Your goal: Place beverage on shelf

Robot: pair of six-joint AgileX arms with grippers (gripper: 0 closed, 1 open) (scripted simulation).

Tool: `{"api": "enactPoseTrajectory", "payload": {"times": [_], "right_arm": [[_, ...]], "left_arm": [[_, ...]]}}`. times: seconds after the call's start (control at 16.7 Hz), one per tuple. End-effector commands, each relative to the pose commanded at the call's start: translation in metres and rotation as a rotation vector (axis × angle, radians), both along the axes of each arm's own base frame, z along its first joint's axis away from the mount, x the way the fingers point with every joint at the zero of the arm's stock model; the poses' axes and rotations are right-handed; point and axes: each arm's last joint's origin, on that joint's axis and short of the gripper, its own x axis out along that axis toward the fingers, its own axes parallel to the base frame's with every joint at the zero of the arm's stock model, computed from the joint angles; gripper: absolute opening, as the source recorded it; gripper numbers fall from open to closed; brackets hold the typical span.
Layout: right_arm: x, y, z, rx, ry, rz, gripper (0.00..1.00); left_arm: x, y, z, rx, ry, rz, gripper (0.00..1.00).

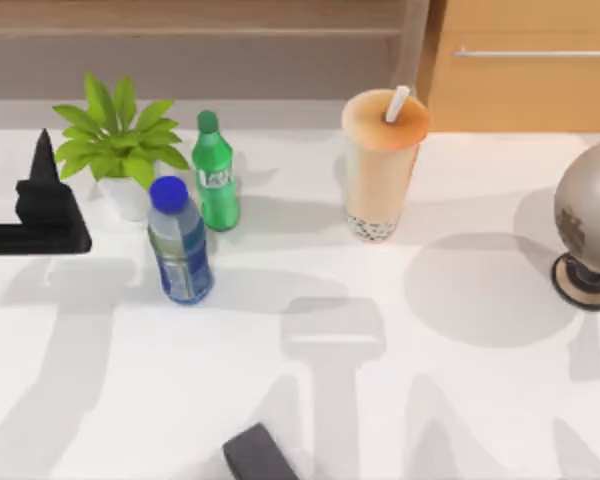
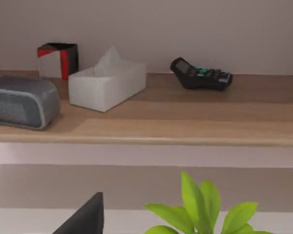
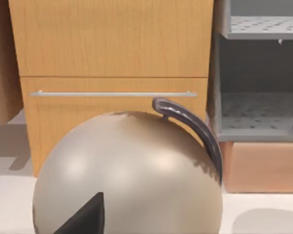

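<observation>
The beverage [image 1: 380,170], a tall clear cup of peach-orange milk tea with dark pearls, a domed lid and a white straw, stands upright at the back middle of the table. Behind it runs the shelf [image 1: 190,30], a long brown wooden board with a post [image 1: 412,45] at its right end. The left wrist view looks at that shelf [image 2: 195,129] from the front. My left gripper [image 1: 42,170] hovers at the table's left edge, beside a potted plant and far from the cup. A dark part of my right gripper [image 3: 85,217] sits close in front of a grey globe [image 3: 127,175].
A potted plant [image 1: 115,140], green soda bottle [image 1: 215,175] and blue-capped water bottle [image 1: 178,245] cluster at the left. The globe [image 1: 590,220] stands at the right edge, an orange-wood cabinet [image 1: 525,65] behind it. On the shelf sit a grey speaker [image 2: 22,102], tissue box [image 2: 107,85], calculator [image 2: 200,75] and cube [image 2: 57,59].
</observation>
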Motion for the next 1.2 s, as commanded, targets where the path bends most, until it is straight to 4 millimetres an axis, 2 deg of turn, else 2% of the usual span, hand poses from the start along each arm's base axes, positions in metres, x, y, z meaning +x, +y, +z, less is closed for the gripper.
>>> {"api": "enactPoseTrajectory", "payload": {"times": [0.18, 0.3, 0.48, 0.72, 0.84, 0.96, 1.08, 1.2], "right_arm": [[0.0, 0.0, 0.0, 0.0, 0.0, 0.0, 1.0], [0.0, 0.0, 0.0, 0.0, 0.0, 0.0, 1.0], [0.0, 0.0, 0.0, 0.0, 0.0, 0.0, 1.0], [0.0, 0.0, 0.0, 0.0, 0.0, 0.0, 1.0], [0.0, 0.0, 0.0, 0.0, 0.0, 0.0, 1.0], [0.0, 0.0, 0.0, 0.0, 0.0, 0.0, 1.0], [0.0, 0.0, 0.0, 0.0, 0.0, 0.0, 1.0], [0.0, 0.0, 0.0, 0.0, 0.0, 0.0, 1.0]], "left_arm": [[0.033, -0.049, 0.011, 0.004, 0.034, -0.006, 1.0], [0.054, -0.092, 0.006, 0.012, 0.057, -0.009, 1.0], [0.074, -0.161, -0.023, 0.03, 0.085, -0.011, 1.0], [0.079, -0.239, -0.082, 0.04, 0.097, -0.01, 1.0], [0.075, -0.264, -0.107, 0.032, 0.093, -0.009, 1.0], [0.072, -0.28, -0.126, 0.022, 0.088, -0.007, 1.0], [0.07, -0.288, -0.137, 0.014, 0.085, -0.006, 1.0], [0.07, -0.289, -0.139, 0.013, 0.084, -0.006, 1.0]]}}
